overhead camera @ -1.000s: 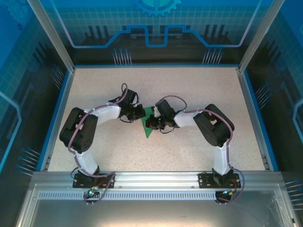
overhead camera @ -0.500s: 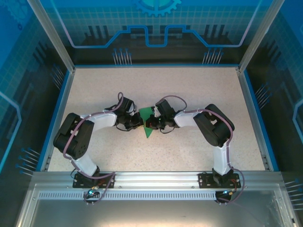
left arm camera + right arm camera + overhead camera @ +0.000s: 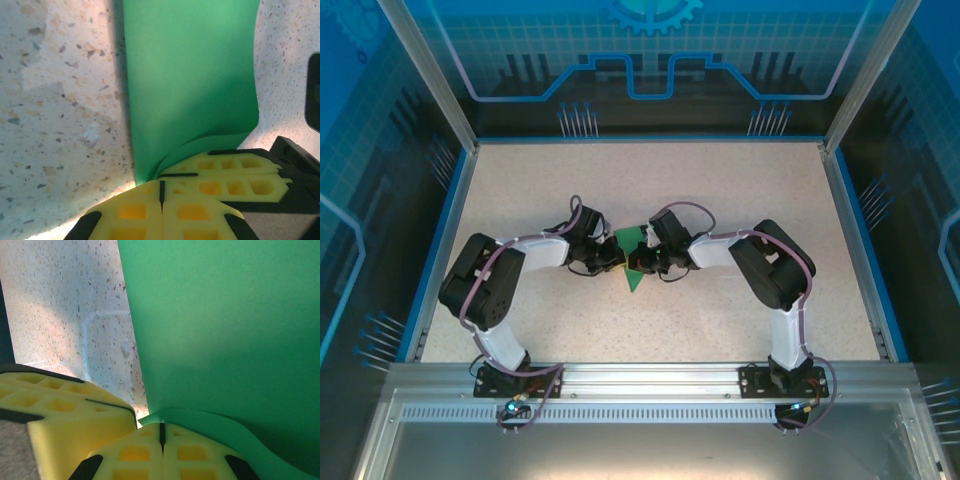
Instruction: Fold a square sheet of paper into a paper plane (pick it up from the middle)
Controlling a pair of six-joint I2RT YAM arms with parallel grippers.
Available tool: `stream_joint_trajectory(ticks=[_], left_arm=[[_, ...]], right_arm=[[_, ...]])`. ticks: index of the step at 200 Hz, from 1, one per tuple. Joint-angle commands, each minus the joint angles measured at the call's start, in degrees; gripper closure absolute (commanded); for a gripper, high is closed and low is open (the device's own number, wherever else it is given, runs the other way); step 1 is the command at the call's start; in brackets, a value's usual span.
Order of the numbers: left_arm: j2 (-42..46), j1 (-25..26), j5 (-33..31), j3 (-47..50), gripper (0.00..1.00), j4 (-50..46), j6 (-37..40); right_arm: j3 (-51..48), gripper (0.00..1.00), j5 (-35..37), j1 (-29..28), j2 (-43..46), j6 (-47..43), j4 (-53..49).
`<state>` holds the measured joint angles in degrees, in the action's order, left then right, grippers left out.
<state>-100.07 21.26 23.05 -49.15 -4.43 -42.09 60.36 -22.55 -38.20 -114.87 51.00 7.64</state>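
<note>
2 arms meeting mid-table, left gripper (image 3: 161,192) and right gripper (image 3: 161,435) both closed tight, each pinching, I think, the green paper (image 3: 190,75) by its curled-up edge

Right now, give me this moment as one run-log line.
left pincer: shut on green paper | right pincer: shut on same paper | paper: edge curled up between pincers | plane: not yet formed
</note>
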Motion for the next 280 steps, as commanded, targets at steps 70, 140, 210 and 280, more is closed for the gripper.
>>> stream_joint_trajectory(ticks=[70, 140, 210, 280], left_arm=[[-4.0, -0.1, -2.8, -2.1, 1.00, -1.5, -0.5], [-5.6, 0.2, -4.1, -3.1, 1.00, -4.2, 0.5], [-7.5, 1.3, -7.9, -4.4, 1.00, -9.7, 2.3], [-8.7, 1.5, -8.0, -4.7, 1.00, -10.0, 2.3]], right_arm=[[-1.4, 1.00, 2.2, 0.5, -2.1, -0.5, -7.6], [-1.0, 1.00, 1.2, 0.5, -1.8, -0.6, -7.4], [-0.1, 1.00, -1.8, 0.5, 2.1, -1.4, -6.1], [-2.8, 1.00, -2.4, 0.4, 6.2, -2.1, -5.9]])
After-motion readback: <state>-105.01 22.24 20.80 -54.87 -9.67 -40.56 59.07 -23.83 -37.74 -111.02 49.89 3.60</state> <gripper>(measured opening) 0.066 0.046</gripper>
